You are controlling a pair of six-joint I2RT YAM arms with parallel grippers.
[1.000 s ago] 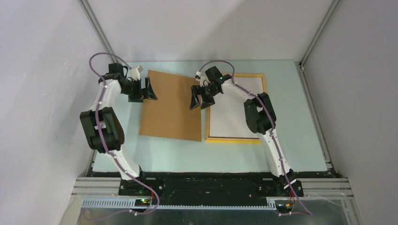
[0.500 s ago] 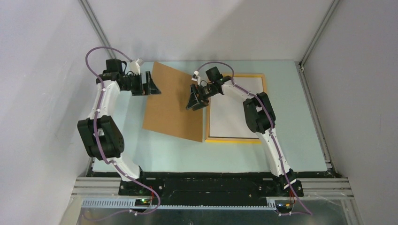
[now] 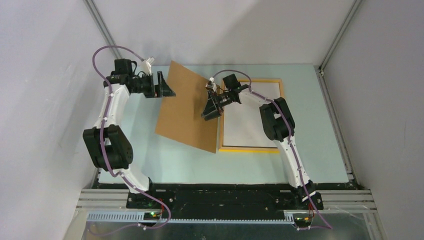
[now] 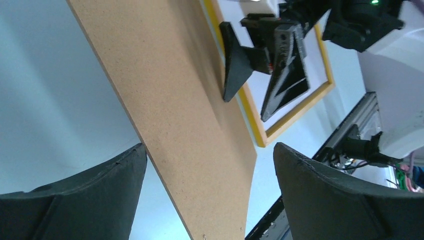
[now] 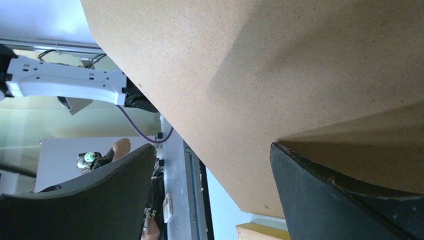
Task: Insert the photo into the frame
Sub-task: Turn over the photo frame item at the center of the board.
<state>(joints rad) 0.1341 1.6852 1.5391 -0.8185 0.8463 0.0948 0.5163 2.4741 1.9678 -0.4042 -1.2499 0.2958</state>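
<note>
Whereas the backing board (image 3: 190, 112) was less tilted a second ago, it now stands tilted left of the frame (image 3: 248, 149) | left gripper (image 3: 166, 86) and right gripper (image 3: 210, 107) gape, clamping nothing | photo unidentified; white sheet (image 3: 250, 117) fills frame | judged: board heading onto frame next.

A robotics lab cell: white panel walls (image 3: 225, 30), aluminium framing (image 3: 102, 32), a pale-blue table (image 3: 325, 150).

White arms (image 3: 111, 107), black joints (image 3: 107, 147); purple cables (image 3: 95, 56).
</note>
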